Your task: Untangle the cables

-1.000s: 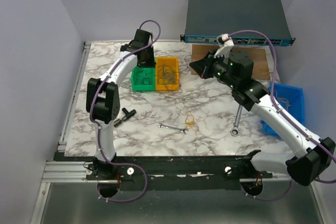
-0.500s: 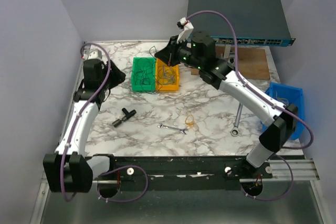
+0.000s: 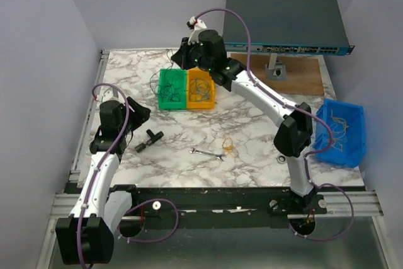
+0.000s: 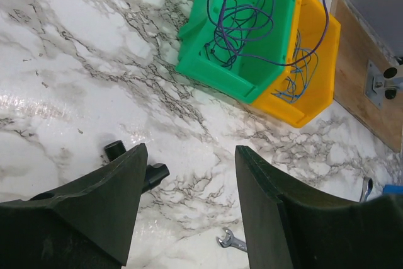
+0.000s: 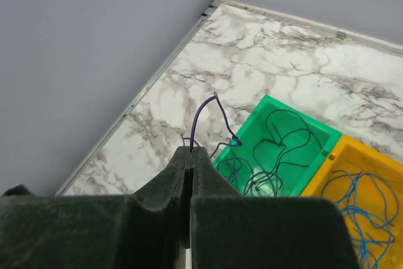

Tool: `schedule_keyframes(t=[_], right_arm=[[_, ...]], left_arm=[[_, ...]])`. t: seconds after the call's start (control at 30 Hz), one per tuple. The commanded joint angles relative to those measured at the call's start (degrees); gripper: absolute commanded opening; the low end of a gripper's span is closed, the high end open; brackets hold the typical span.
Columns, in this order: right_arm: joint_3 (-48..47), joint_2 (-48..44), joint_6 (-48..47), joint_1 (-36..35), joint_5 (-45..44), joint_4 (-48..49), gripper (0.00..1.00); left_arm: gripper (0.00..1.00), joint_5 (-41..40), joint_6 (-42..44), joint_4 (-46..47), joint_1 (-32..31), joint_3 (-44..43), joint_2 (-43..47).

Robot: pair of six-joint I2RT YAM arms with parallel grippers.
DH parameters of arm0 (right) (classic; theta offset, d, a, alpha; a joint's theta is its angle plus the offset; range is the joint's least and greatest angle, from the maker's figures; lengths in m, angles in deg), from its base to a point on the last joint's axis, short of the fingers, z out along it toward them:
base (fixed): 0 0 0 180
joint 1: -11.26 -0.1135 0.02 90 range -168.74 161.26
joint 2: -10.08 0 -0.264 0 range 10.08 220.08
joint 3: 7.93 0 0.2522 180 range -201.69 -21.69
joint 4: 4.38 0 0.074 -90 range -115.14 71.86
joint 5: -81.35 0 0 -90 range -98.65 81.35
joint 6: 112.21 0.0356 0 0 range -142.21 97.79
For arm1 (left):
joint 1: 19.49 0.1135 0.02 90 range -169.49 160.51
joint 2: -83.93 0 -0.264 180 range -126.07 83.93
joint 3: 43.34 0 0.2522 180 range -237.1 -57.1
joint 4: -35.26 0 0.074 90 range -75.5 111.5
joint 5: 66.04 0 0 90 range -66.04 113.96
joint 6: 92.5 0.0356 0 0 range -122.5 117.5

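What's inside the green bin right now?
Thin purple cables lie tangled in the green bin; one strand rises to the right gripper, which is shut on it. That gripper hides the bin's near corner in the right wrist view.

Bright, even light was cast from overhead; only faint, soft shadows were thrown on the table (image 3: pixel 252 133). Glare was caught on it in the left wrist view; the right gripper (image 5: pixel 191 155) was rendered dark and slightly soft.
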Motion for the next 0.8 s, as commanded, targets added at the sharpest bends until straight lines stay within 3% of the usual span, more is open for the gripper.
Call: schedule_keyframes(t=[0.0,0.27,0.47,0.77], right_arm=[[-5.20,4.99,-3.11,-0.36,-9.10,-4.01,0.01],[-6.35,5.53,-8.05,-0.37,-19.93,-3.55,0.01],[-6.39,7.82,-11.11,-1.57,-19.75,-3.13,0.01],[-9.77,19.20,-12.70,-3.56,-17.70,-3.88,0.01]], left_arm=[[0.60,-0.61,-0.56,2.12,0.21,0.74,1.65],[0.60,-1.66,0.58,2.34,0.08,0.49,2.69],[0.60,-1.53,0.54,3.63,-0.01,1.59,2.38],[0.60,-2.08,1.25,3.17,-0.67,1.21,2.09]])
